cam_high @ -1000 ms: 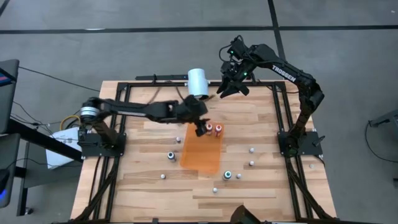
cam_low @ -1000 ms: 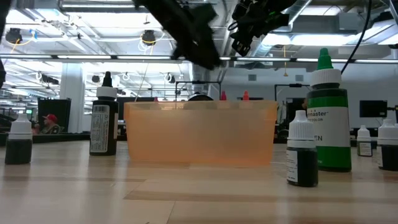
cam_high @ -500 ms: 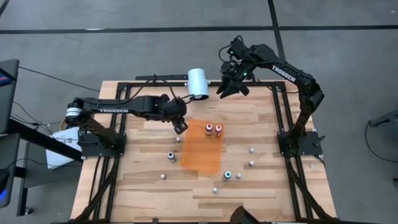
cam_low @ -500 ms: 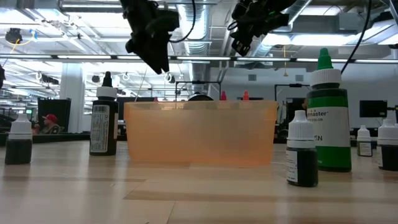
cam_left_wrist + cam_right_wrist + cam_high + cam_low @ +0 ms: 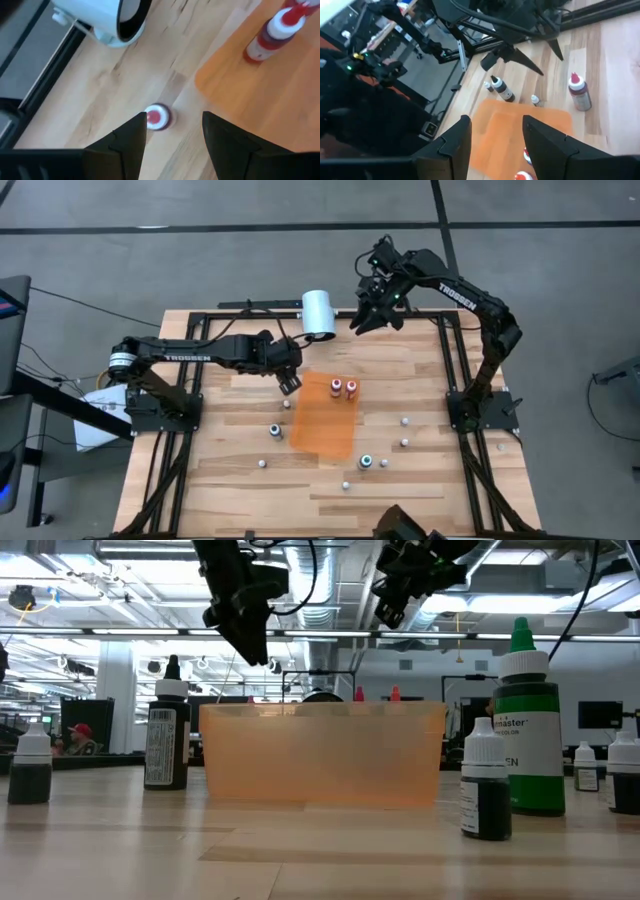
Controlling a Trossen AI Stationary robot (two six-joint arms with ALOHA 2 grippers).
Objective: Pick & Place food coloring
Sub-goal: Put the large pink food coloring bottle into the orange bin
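From above, the left gripper [image 5: 290, 379] hung over the table [image 5: 220, 470] just beside the far-left corner of the orange tray [image 5: 324, 416], its fingers apart with nothing between them. Its wrist camera showed what the overhead could barely resolve: a red-capped bottle [image 5: 158, 116] standing on the bare wood directly between the two open fingers [image 5: 127, 145], outside the tray's edge, with the white cylinder [image 5: 107, 20] lying beyond.

The right gripper [image 5: 368, 320] was raised near the far edge of the table, close to that cylinder, fingers likewise parted and empty.

Two red-topped bottles [image 5: 343, 388] stood inside the tray at its far end; in the low view only their red tips [image 5: 377, 694] showed over the translucent wall. That level view also revealed bottle sizes the overhead flattened into dots: a large green bottle [image 5: 528, 730], a tall black-capped one [image 5: 167, 730], and small white-capped ones [image 5: 487, 785] scattered on the wood around the tray. The remaining food coloring [image 5: 366, 462] lay scattered outside the tray.
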